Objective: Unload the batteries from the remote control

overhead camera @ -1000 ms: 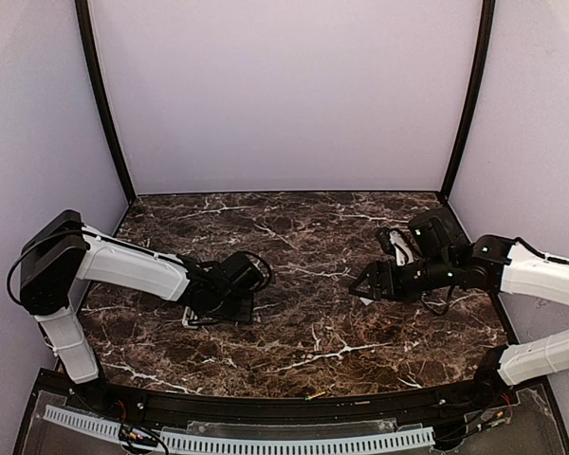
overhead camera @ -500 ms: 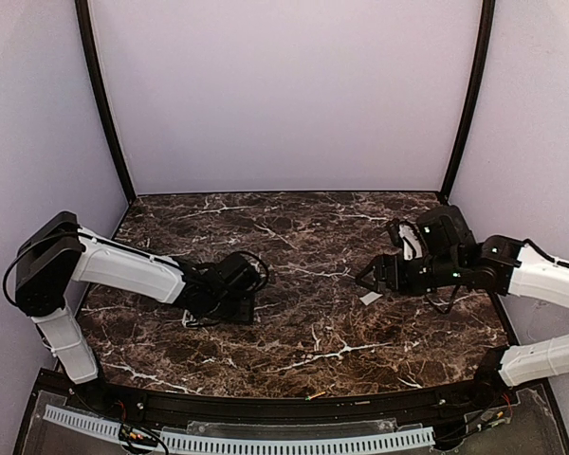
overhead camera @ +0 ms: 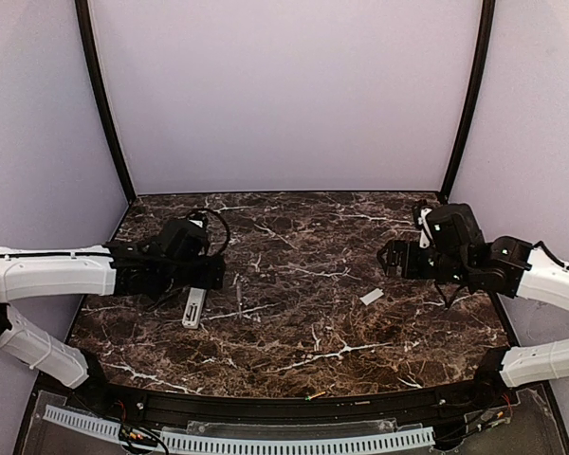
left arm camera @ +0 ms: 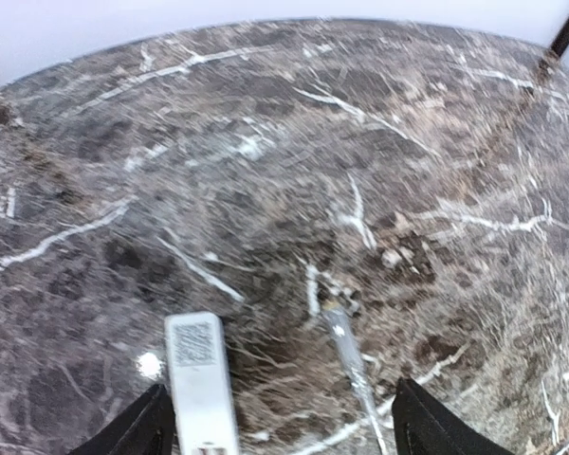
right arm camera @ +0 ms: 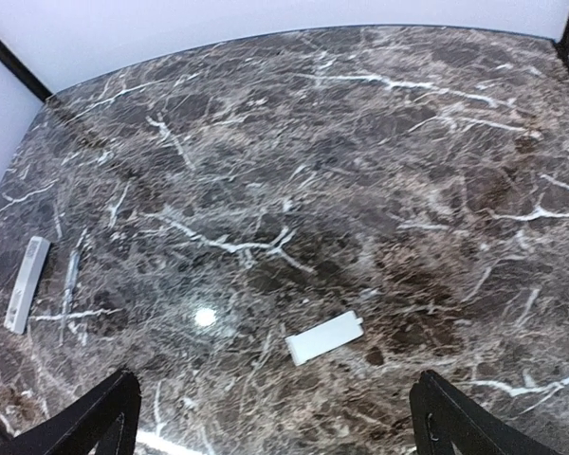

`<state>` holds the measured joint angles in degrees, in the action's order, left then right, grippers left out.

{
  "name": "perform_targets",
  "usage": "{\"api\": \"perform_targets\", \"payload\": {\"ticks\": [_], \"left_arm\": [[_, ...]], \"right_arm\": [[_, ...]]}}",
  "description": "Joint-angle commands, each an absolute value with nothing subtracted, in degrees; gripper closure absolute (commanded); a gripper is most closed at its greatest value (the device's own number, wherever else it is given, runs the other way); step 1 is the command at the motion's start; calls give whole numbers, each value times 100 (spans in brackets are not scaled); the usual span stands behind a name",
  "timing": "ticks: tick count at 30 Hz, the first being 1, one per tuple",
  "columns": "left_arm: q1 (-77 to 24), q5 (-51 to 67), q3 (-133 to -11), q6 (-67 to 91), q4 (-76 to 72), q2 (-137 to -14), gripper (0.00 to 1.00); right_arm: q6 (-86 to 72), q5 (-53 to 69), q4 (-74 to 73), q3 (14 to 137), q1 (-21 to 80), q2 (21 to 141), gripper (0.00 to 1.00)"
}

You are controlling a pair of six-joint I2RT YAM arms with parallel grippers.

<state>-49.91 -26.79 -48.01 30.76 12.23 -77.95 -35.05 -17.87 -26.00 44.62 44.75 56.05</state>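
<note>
1. one remote control (overhead camera: 193,308) lies flat on the left side of the dark marble counter (overhead camera: 303,237). it is a slim white bar, and the left wrist view shows a small grey printed patch on its upturned face.
2. one thin grey stick (left arm camera: 351,365) lies just beside the remote, roughly in line with it and not touching it.
3. one small flat white cover piece (overhead camera: 371,297) lies by itself on the right half of the counter, well apart from the remote and the stick.
4. two arms reach in, one from each side.
5. the left end effector (left arm camera: 284,436) hangs over the end of the remote nearest it. its two fingers are spread wide and grip nothing. the remote's end sits just inside one finger and the stick is nearer the other. i cannot tell whether either finger touches anything.
6. the right end effector (right arm camera: 280,422) hovers over the right side with its fingers spread wide and nothing held. the cover piece lies on the counter ahead of it, clear of both fingers.
7. one tiny orange speck (overhead camera: 315,393) sits on the dark rim at the counter's near edge. it is too small for me to tell whether it is one of the batteries.
</note>
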Motion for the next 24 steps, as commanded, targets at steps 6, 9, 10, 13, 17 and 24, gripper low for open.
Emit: {"api": "perform_targets", "payload": {"ticks": [6,9,10,13,17,24], "left_arm": [[-4215,-4586,-3427,839,-520,-6422,22],[-4090,-5439,-2497,-82,-2638,-6402,25],[-4002,-5448,-2329,-366,-3046,-6435,25],[-3693,-5497,-2189,-1036,-3357,-6709,24],[-3329,-5627,-2113,-1606,-4024,-7280,20],[-2471,-4518,-1617,-1474,-5097,-7694,21]], "right_arm": [[-2147,-4361,-1459,4305,3922,5969,1],[-1354,-4223,-640,3921,3543,6116,1],[-1112,-4066,-271,3807,3389,6151,1],[-730,-4142,353,3500,3059,6322,1],[-311,-3947,905,3234,2596,6653,1],[245,-2618,2537,2351,1768,6816,1]]}}
